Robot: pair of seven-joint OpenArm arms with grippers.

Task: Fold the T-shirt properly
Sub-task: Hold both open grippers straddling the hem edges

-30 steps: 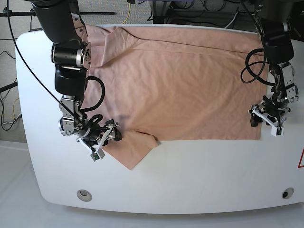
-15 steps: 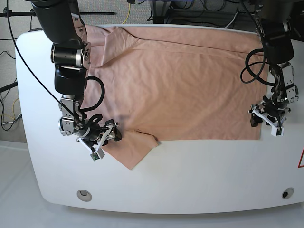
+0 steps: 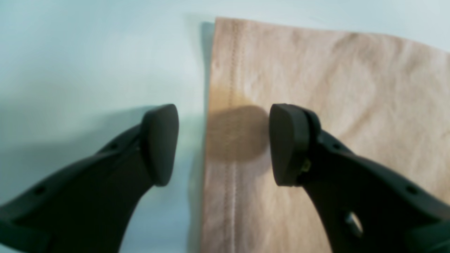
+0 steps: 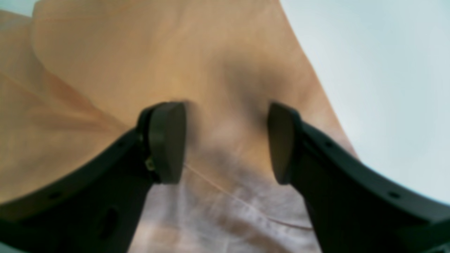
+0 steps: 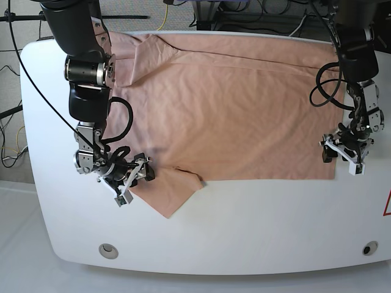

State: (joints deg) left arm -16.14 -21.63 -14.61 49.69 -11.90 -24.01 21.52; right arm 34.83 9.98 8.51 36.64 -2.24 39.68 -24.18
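Two black robot arms flank a salmon-pink T-shirt (image 5: 232, 110) spread nearly flat across a rounded white table (image 5: 256, 220), its soft cotton lightly wrinkled and one sleeve jutting as a pointed flap toward the lower left of the base view. At the frame's right edge, the left gripper (image 5: 345, 155) hangs at the shirt's lower right corner with its jaws parted; the left wrist view shows the stitched hem (image 3: 232, 88) running straight up the frame between the two dark, rounded pads (image 3: 160, 144), one over bare table, the other over cloth, nothing clamped between them. At lower left in the base view, the right gripper (image 5: 133, 177) sits low at the sleeve's edge, jaws likewise spread; the right wrist view, blurred, shows creased fabric (image 4: 218, 70) filling the gap between its matte pads (image 4: 168, 140), unpinched.
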